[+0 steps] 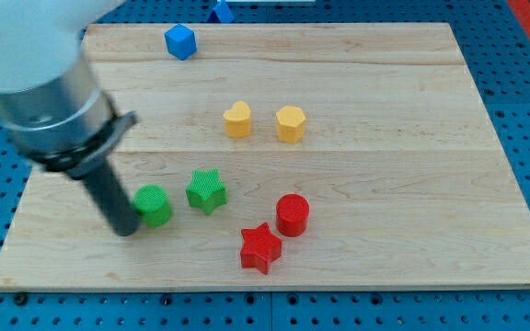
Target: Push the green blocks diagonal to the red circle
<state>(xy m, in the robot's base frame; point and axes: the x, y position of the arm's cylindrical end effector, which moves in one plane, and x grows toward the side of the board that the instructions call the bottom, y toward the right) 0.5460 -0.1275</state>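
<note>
A green round block (155, 204) and a green star (206, 190) lie side by side in the lower left part of the wooden board (385, 138). The red circle (293, 214) stands to their right, with a red star (260, 247) just below and left of it. My tip (126, 230) is moving low at the board right at the left side of the green round block, touching or nearly touching it. The arm's white and grey body fills the view's upper left.
A yellow heart (237, 119) and a yellow hexagon (290, 123) sit near the board's middle. A blue cube (180, 41) sits at the top edge, and another blue block (221, 11) lies just beyond the board's top.
</note>
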